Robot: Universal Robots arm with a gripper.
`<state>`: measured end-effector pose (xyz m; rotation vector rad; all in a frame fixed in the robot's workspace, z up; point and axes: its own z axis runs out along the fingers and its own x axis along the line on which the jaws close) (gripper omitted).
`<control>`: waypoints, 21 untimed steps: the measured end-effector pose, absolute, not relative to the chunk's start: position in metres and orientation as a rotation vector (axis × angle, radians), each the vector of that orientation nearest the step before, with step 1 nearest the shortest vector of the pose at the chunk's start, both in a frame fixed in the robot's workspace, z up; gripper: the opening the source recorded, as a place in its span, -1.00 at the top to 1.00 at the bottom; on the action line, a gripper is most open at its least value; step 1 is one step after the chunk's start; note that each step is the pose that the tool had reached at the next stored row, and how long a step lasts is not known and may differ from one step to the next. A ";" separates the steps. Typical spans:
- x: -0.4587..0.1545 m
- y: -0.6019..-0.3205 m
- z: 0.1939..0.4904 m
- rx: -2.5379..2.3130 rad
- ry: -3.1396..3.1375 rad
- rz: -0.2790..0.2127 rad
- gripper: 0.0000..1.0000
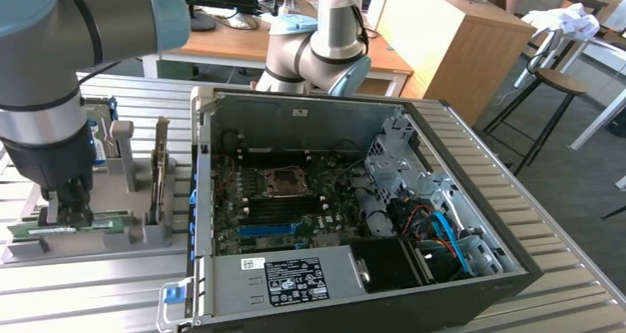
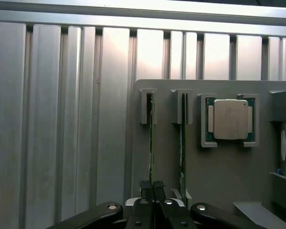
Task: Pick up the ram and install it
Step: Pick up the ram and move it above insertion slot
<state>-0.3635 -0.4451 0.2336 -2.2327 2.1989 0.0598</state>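
Grip: my gripper (image 2: 151,187) is clenched on the ram (image 2: 151,143) by its thin edge, just lifted out of the holder (image 2: 219,183).
Risk: it could tilt; the neighbouring stick (image 2: 183,143) may snag.

Pictured: the robot's grey arm (image 1: 39,83) rises from its blue-capped joints (image 1: 333,54) at the back and runs up out of sight. Its last links hang close by on the exterior view's left, pointing straight down. Below them the black wrist (image 1: 44,164) carries the gripper (image 1: 67,214) upright, with the tips aimed downward. Seen from the wrist, the two black fingers (image 2: 146,187) stand pressed almost together, and their linkage bars splay out to either side behind them. The jaws are closed on the thin edge of the ram (image 2: 151,143), which is pinched between the very tips.
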 end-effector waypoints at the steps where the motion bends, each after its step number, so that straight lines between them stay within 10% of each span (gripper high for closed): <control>1: -0.363 -0.445 0.237 -2.233 2.200 0.059 0.77; 21: -0.361 -0.445 0.312 -2.245 2.235 0.022 0.77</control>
